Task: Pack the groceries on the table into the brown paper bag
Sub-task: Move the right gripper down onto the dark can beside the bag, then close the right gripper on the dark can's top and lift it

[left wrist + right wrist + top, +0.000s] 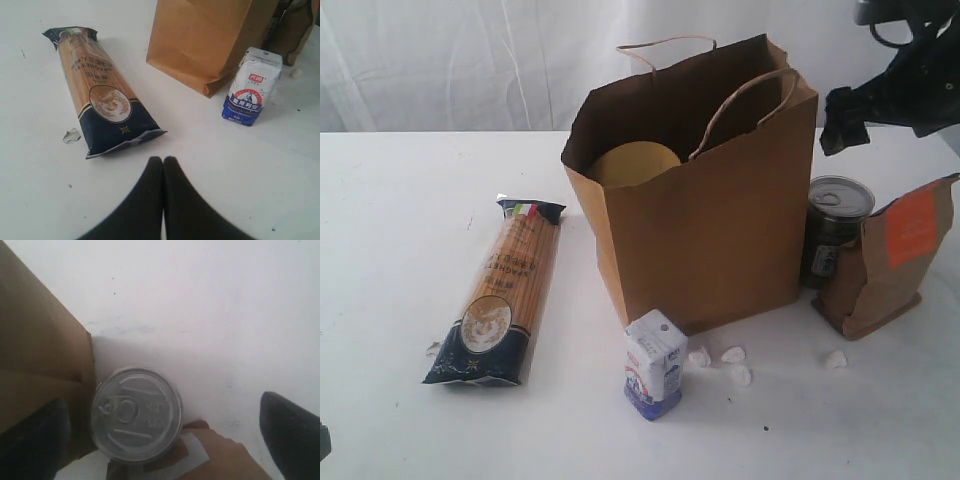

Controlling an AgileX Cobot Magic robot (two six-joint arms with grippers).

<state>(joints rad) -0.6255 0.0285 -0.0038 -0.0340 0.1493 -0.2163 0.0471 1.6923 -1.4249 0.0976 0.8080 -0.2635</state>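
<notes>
The brown paper bag stands upright mid-table, and a yellow-lidded jar shows inside its mouth. Left of the bag lies the spaghetti packet. In front of it stand the small blue-white carton and some white lumps. To its right are the dark tin can and the brown pouch. My right gripper hangs open above the can and holds nothing. My left gripper is shut and empty, well above the table near the packet's dark end.
The bag's wall stands right beside the can, and the pouch leans against the can's other side. One more white lump lies before the pouch. A small white scrap lies by the spaghetti packet.
</notes>
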